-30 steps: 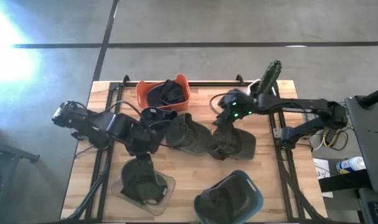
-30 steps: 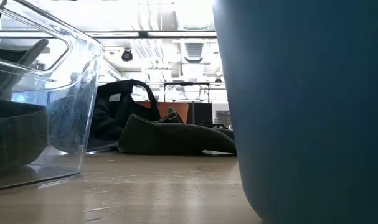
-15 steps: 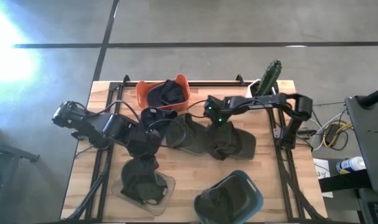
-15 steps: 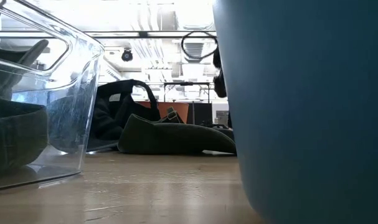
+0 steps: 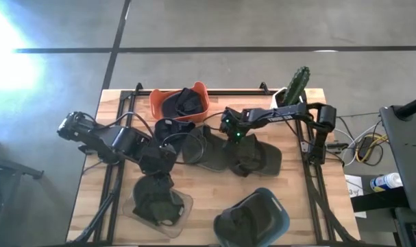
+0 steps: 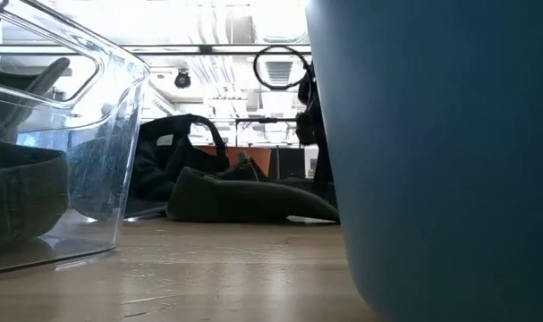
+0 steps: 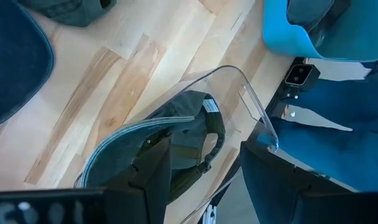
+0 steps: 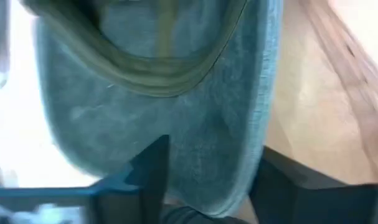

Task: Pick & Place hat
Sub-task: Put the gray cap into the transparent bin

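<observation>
right tool (image 5: 229,130) over the olive hat (image 5: 211,147) at mid counter (image 5: 297,199), fingers closing.
left tool (image 5: 160,165), released, above the clear bin (image 5: 184,206).

the high view looks straight down on the whole table (image 5: 208,185). the low view sits level beside the blue bin (image 6: 432,152). each wrist view looks closely past its own fingers.

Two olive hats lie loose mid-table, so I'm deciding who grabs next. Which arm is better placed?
Probably the right: the right gripper is already down closing on one of the loose hats, while the left gripper sits above the clear bin.
</observation>
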Controlling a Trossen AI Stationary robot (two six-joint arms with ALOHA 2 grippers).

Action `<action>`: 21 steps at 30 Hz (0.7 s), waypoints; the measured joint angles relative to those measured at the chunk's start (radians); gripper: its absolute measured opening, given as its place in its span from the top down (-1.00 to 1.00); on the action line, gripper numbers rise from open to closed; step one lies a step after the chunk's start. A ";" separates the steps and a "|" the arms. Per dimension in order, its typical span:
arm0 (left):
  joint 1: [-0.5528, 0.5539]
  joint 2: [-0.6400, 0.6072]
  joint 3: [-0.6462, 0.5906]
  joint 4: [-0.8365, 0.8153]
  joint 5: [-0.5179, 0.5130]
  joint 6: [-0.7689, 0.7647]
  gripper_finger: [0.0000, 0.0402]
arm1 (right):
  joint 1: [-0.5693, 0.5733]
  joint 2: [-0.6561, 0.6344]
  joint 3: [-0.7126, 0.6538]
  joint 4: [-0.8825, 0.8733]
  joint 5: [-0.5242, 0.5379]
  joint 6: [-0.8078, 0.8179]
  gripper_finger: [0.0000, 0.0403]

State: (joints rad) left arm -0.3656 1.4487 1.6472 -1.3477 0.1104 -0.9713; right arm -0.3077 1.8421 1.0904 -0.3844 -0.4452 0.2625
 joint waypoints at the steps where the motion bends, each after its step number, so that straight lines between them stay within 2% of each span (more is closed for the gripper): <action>1: 0.000 0.000 0.000 -0.003 0.000 0.001 0.09 | 0.000 -0.010 0.000 -0.001 -0.005 -0.008 0.27; 6: 0.000 0.000 0.000 -0.018 -0.005 0.008 0.09 | -0.002 -0.091 0.002 -0.046 0.007 -0.069 0.87; 10: 0.000 0.000 -0.001 -0.015 -0.051 0.037 0.09 | -0.007 -0.200 0.031 -0.168 0.055 -0.099 0.93; 16: 0.031 0.000 -0.001 0.003 -0.120 0.104 0.09 | 0.061 -0.339 0.196 -0.479 0.270 -0.278 0.93; 21: 0.097 0.000 -0.001 0.181 -0.214 0.236 0.09 | 0.135 -0.348 0.383 -0.680 0.316 -0.345 0.94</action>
State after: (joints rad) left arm -0.2690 1.4487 1.6463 -1.1669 -0.1037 -0.7354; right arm -0.1730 1.4941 1.4731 -1.0642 -0.1288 -0.0824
